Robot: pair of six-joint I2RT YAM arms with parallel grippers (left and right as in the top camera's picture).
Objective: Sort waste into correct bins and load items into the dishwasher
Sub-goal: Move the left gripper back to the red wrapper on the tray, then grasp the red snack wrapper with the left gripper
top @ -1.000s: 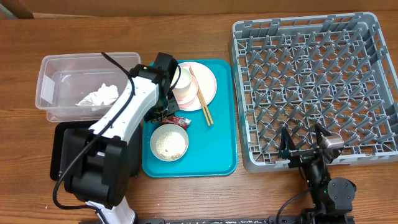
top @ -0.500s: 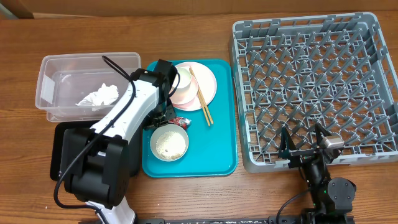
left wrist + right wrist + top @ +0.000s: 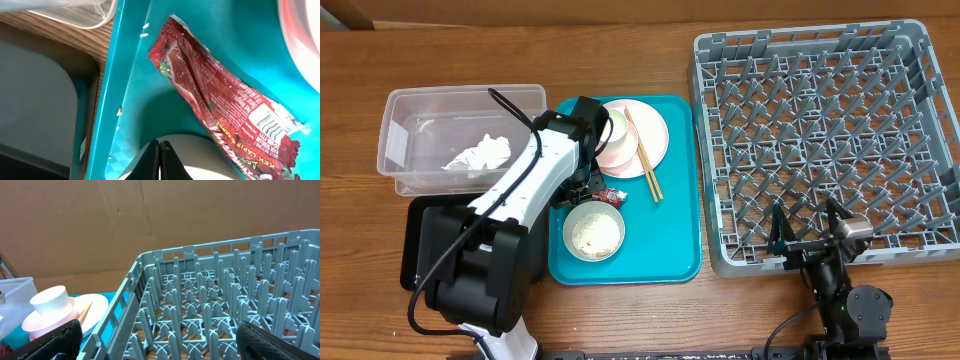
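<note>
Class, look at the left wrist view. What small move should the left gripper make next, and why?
Probably stay shut and push the rice bowl away from the red wrapper. The left gripper is shut and holds nothing, and its tips sit just short of the wrapper, which lies loose on the teal tray.

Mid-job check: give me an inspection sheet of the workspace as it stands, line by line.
Surface: wooden table; teal tray at centre.
Job's things: napkin in clear tub; black tray mostly under left arm; wrapper, rice bowl and pink plate on the teal tray, cup on the plate, chopsticks across its edge; dish rack empty.
Clutter: stray rice grains on the teal tray's rim.
End effectors: left end effector shut, nothing seen in it, by the wrapper; right end effector open, at the rack's near edge.
Cables: black cable along the left arm.
Surroundings: cardboard behind the rack.
</note>
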